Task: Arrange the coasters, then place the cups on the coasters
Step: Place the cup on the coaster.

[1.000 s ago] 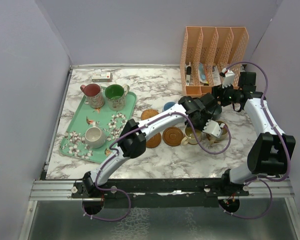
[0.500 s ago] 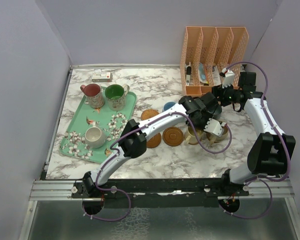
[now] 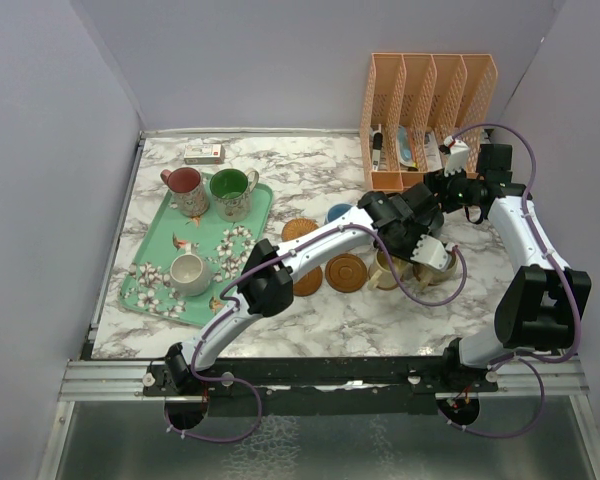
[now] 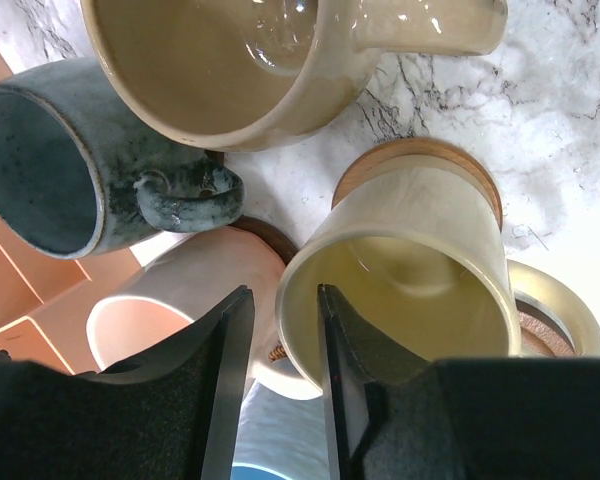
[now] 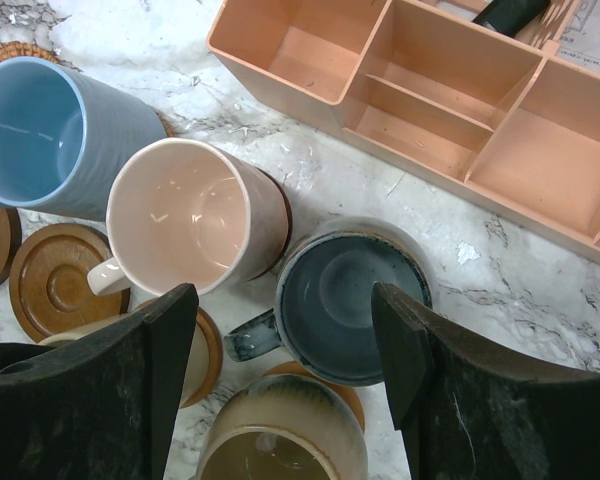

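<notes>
In the left wrist view a yellow cup point(image 4: 410, 290) stands on a tan coaster point(image 4: 420, 150). My left gripper point(image 4: 285, 320) straddles its rim, one finger inside and one outside, with a gap at the outer finger, so it is open. Around it stand a tan cup point(image 4: 230, 60), a dark teal cup point(image 4: 50, 160) and a pink cup point(image 4: 170, 300). My right gripper point(image 5: 283, 310) hangs open above the teal cup point(image 5: 350, 300), holding nothing. A blue cup point(image 5: 50, 130) sits on a woven coaster. Red point(image 3: 185, 188), green point(image 3: 230, 190) and cream point(image 3: 188, 272) cups are on the tray.
The mint floral tray point(image 3: 150, 270) lies at the left. Bare coasters point(image 3: 346, 272) point(image 3: 308, 280) point(image 3: 299, 229) lie mid-table. A peach desk organizer point(image 3: 430, 110) stands at the back right, close behind the cups. A small box point(image 3: 204, 153) sits at the back.
My left jaws have parted from the yellow cup's rim, which they pinched a second ago. The cup stays on its coaster. The right arm has not moved.
</notes>
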Motion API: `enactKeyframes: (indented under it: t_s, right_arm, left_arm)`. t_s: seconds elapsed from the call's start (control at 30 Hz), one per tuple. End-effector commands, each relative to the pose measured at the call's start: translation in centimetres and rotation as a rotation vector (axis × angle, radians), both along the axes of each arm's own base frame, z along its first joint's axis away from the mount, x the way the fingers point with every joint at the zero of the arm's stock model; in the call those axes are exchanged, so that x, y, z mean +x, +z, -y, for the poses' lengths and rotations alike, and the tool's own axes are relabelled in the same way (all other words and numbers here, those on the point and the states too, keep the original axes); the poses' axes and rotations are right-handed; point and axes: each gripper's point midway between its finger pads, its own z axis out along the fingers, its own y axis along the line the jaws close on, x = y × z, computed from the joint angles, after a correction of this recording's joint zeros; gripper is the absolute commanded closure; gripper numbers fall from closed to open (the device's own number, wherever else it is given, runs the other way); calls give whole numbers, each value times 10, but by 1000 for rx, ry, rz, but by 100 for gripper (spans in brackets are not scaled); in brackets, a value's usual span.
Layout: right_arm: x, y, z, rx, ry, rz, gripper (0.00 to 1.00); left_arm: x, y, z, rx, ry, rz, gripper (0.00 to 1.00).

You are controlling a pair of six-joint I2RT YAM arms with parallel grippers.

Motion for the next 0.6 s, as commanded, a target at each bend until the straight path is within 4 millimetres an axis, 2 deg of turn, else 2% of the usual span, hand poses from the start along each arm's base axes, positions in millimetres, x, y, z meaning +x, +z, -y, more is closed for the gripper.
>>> enactKeyframes:
  t_s: [0.0,0.57]
  right_arm:
    - [3,0,-1,13,16,14,29]
    - [2,-1,-1,15,20,10,29]
  left_arm:
    - [-4,16,11,-46,-4,18,63]
    - [-1,12,17,-64,12,14,57]
